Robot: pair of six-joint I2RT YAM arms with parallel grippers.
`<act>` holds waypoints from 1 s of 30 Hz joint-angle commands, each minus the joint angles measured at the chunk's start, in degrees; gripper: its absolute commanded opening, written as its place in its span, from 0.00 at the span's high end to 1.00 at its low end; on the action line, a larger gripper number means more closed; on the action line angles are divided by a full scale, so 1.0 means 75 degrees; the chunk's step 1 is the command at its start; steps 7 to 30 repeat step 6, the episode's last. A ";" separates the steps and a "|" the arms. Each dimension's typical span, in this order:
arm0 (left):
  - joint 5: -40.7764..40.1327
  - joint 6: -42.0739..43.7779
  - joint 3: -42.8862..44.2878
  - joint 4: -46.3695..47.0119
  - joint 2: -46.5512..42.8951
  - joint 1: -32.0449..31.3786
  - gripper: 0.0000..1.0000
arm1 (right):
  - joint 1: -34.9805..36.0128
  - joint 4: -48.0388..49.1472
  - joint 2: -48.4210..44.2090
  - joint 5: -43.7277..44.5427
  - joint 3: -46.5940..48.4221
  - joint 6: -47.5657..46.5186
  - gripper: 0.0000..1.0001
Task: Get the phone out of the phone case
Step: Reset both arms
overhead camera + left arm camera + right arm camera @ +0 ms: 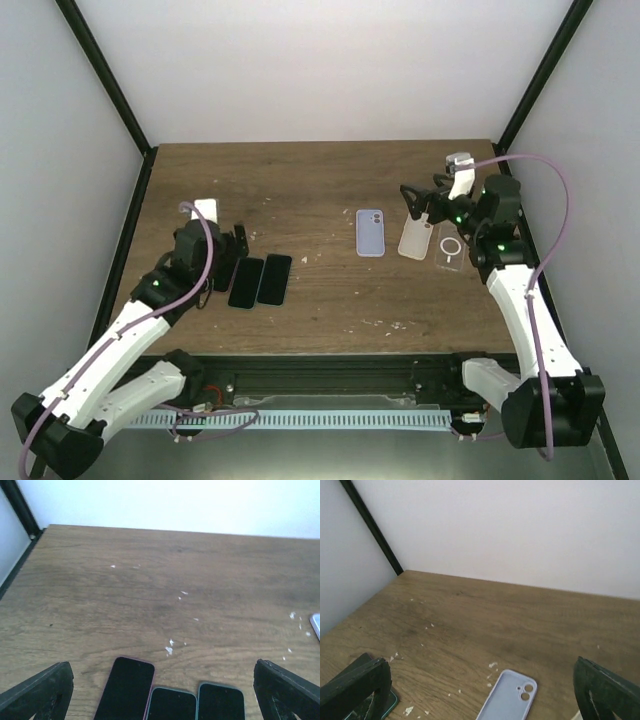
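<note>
Phone (125,687) nearest the left gripper (162,672) lies bare on the table (150,580), dark face up. A second phone (170,705) and a third phone (220,702) lie side by side just next to it. That gripper hovers over them, fingers spread wide, holding nothing. The right gripper (481,664) is wide apart and empty too, over by the cases. There's a lilac case (507,695) lying flat with its camera holes up, then a beige case (415,238) and a clear case (452,250). Three phones, three cases, well apart, so I'd call it basically done. The lilac one is truly empty.
</note>
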 commanded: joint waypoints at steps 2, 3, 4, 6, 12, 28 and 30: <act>-0.1185 -0.0630 -0.0070 0.0298 -0.0384 0.0056 0.00 | -0.0141 0.0291 -0.0027 0.0151 -0.0190 0.1030 0.00; -0.1267 -0.0694 -0.0031 0.0282 -0.0434 0.0057 0.00 | -0.0146 0.0245 0.0002 0.0117 -0.0114 0.1122 0.00; -0.1380 -0.0749 -0.0020 0.0290 -0.0476 0.0062 0.00 | -0.0141 0.0185 0.0024 0.0142 -0.0019 0.1205 0.00; -0.1518 -0.0797 -0.0047 0.0358 -0.0561 0.0056 0.00 | -0.0141 0.0099 0.0062 0.0279 0.0089 0.1336 0.00; -0.1518 -0.0797 -0.0047 0.0358 -0.0561 0.0056 0.00 | -0.0141 0.0099 0.0062 0.0279 0.0089 0.1336 0.00; -0.1518 -0.0797 -0.0047 0.0358 -0.0561 0.0056 0.00 | -0.0141 0.0099 0.0062 0.0279 0.0089 0.1336 0.00; -0.1518 -0.0797 -0.0047 0.0358 -0.0561 0.0056 0.00 | -0.0141 0.0099 0.0062 0.0279 0.0089 0.1336 0.00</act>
